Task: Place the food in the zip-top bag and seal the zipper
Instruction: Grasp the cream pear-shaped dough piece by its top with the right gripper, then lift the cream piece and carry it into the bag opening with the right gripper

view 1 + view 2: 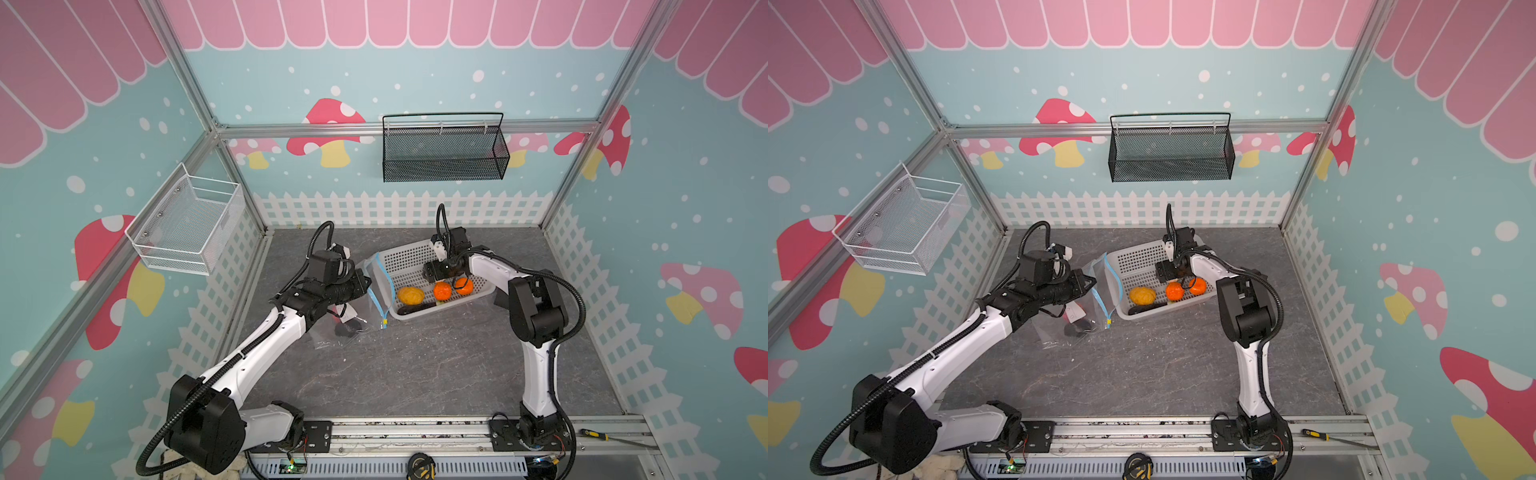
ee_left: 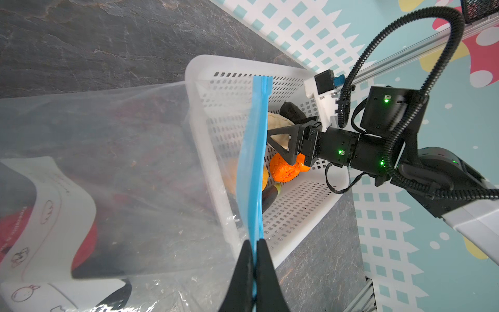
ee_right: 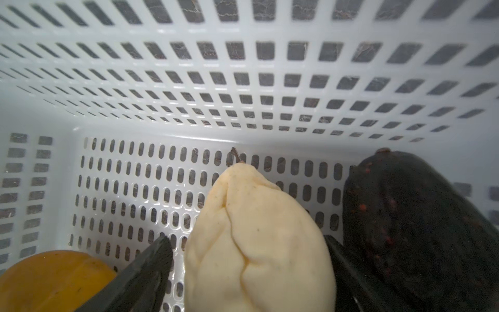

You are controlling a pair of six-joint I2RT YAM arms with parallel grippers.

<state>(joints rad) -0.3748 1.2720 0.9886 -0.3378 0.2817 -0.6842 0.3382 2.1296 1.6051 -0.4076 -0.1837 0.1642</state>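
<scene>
- A clear, crinkly zip-top bag [image 1: 332, 332] with a white label is pictured lying on the grey stone-patterned worktop [image 1: 415, 365], just left of a white perforated plastic basket [image 2: 216, 67], with its mouth raised and parted.
- The bag's light-blue zipper strip [image 2: 255, 162] is pinched tight by the left end effector [image 2: 253, 243].
- The right end effector [image 3: 246, 240] is lowered into the basket, its jaws spread wide either side of a cream toy food [image 3: 259, 205], beside a black speckled lump [image 3: 418, 216].
- A yellow-orange piece [image 1: 410, 295], two bright orange pieces [image 1: 442, 291] and a long dark green-tipped piece [image 1: 417, 308] are seen in the basket's near half.
- A second black lump [image 1: 345, 329] and a pink-red piece [image 2: 86, 243] are seen inside the bag.
</scene>
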